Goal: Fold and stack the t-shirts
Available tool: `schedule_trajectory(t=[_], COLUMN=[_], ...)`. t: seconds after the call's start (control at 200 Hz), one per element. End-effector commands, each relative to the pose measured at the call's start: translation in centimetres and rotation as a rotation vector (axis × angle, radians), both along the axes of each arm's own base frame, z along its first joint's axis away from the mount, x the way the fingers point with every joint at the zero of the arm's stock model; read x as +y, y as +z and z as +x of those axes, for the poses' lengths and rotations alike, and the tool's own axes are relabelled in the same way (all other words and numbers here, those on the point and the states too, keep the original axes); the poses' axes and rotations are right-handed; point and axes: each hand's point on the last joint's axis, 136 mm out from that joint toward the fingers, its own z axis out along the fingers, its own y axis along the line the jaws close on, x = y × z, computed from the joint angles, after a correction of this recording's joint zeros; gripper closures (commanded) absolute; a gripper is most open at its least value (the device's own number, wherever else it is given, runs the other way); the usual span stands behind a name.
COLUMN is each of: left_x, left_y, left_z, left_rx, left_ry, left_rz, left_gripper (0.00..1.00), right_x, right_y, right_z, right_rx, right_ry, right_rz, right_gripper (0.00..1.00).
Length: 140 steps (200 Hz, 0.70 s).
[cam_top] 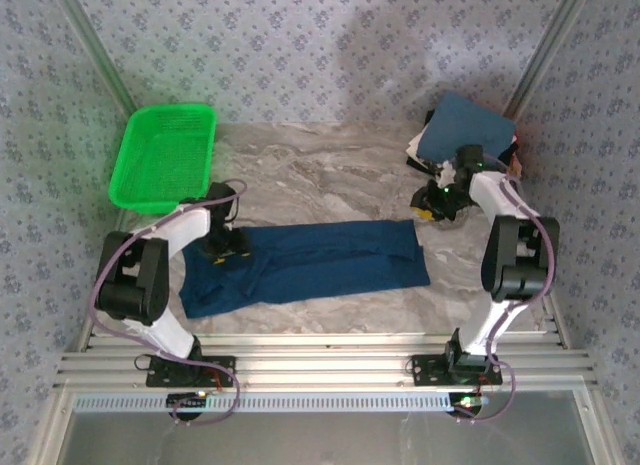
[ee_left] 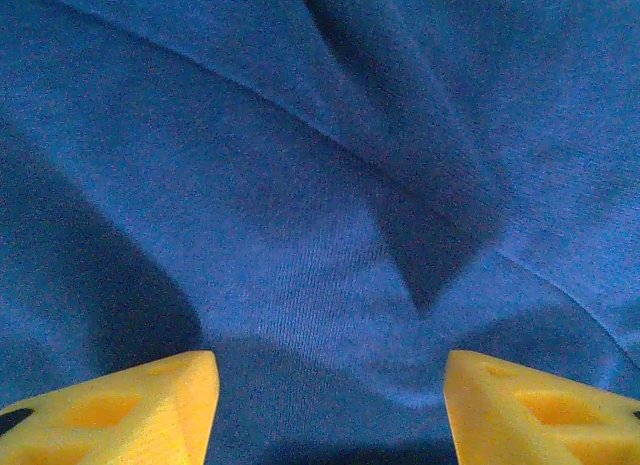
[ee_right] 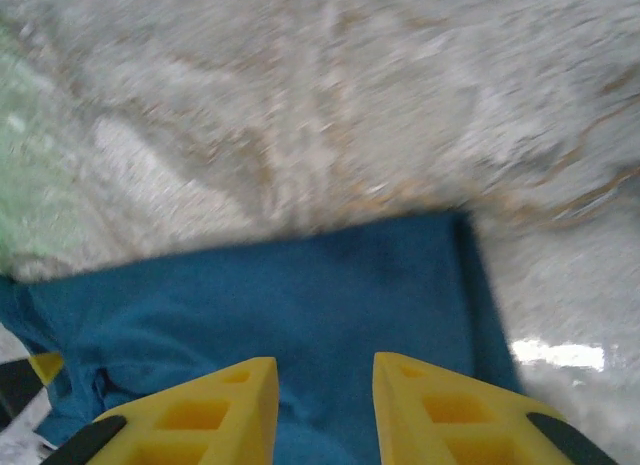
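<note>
Centrally, navy t-shirt [cam_top: 320,260] flat, L gripper [cam_top: 226,247] at 9 o'clock end, fingers wide, R gripper [cam_top: 436,207] 2 o'clock, narrow, empty.

back left: basket [cam_top: 163,155] on the table [cam_top: 330,175]
middle: flat t-shirt [cam_top: 320,260], lying left to right
back right: t-shirt stack [cam_top: 465,135], well apart from it

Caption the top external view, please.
Left gripper over the left end of the folded blue t-shirt; right gripper past its right end, near the shirt stack.
</note>
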Motion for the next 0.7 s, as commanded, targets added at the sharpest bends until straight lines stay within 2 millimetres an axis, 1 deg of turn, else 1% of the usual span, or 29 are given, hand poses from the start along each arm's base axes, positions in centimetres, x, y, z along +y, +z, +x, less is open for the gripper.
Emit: schedule_trajectory(t=[0.0, 0.02, 0.025, 0.04, 0.1, 0.15, 0.205, 0.28, 0.37, 0.455, 0.52, 0.53, 0.545, 0.605, 0.695], left_x=[-0.3, -0.3, -0.3, -0.3, -0.2, 0.0, 0.2, 1.2, 1.9, 2.1, 2.0, 2.0, 1.8, 1.5, 0.8], left_y=[5.0, 5.5, 5.7, 5.9, 7.0, 7.3, 6.8, 5.4, 3.9, 2.4, 1.0, 0.9, 0.6, -0.5, -2.0], left_z=[1.3, 1.4, 1.4, 1.3, 1.2, 0.8, 0.1, -1.1, -1.6, -1.7, -1.7, -1.6, -1.6, -1.3, -1.0], left_rx=[-0.109, -0.119, -0.122, -0.126, -0.146, -0.146, -0.116, -0.054, -0.034, -0.009, 0.019, 0.021, 0.023, 0.038, 0.077], left_ry=[0.036, 0.04, 0.041, 0.046, 0.066, 0.095, 0.128, 0.173, 0.212, 0.233, 0.241, 0.241, 0.241, 0.241, 0.235], left_rz=[-0.019, -0.022, -0.022, -0.022, -0.028, -0.037, -0.047, 0.003, 0.02, 0.041, 0.046, 0.045, 0.044, 0.047, 0.04], left_gripper=[0.38, 0.38, 0.38, 0.38, 0.37, 0.37, 0.36, 0.36, 0.36, 0.37, 0.37, 0.37, 0.37, 0.38, 0.38], right_x=[1.5, 1.9, 2.0, 2.3, 3.8, 4.5, 5.3, 5.9, 6.5, 6.0, 5.3, 5.3, 5.2, 4.4, 3.1], right_y=[-0.3, 0.0, -0.5, -1.0, -1.8, -2.6, -3.5, -4.9, -6.3, -7.7, -8.9, -8.9, -9.1, -10.0, -10.7], right_z=[-2.9, -2.9, -3.4, -3.9, -4.8, -5.4, -5.6, -5.7, -5.6, -5.8, -6.6, -6.2, -6.2, -7.0, -8.1], right_rx=[0.012, -0.003, 0.011, 0.02, 0.019, 0.034, 0.045, 0.063, 0.082, 0.111, 0.16, 0.144, 0.144, 0.18, 0.217], right_ry=[0.052, 0.06, 0.064, 0.071, 0.113, 0.13, 0.146, 0.159, 0.168, 0.141, 0.102, 0.093, 0.081, 0.042, -0.023], right_rz=[-0.079, -0.084, -0.084, -0.09, -0.098, -0.118, -0.127, -0.166, -0.201, -0.256, -0.283, -0.285, -0.293, -0.327, -0.374], right_gripper=[0.62, 0.6, 0.6, 0.59, 0.53, 0.52, 0.51, 0.51, 0.51, 0.51, 0.51, 0.51, 0.51, 0.51, 0.51])
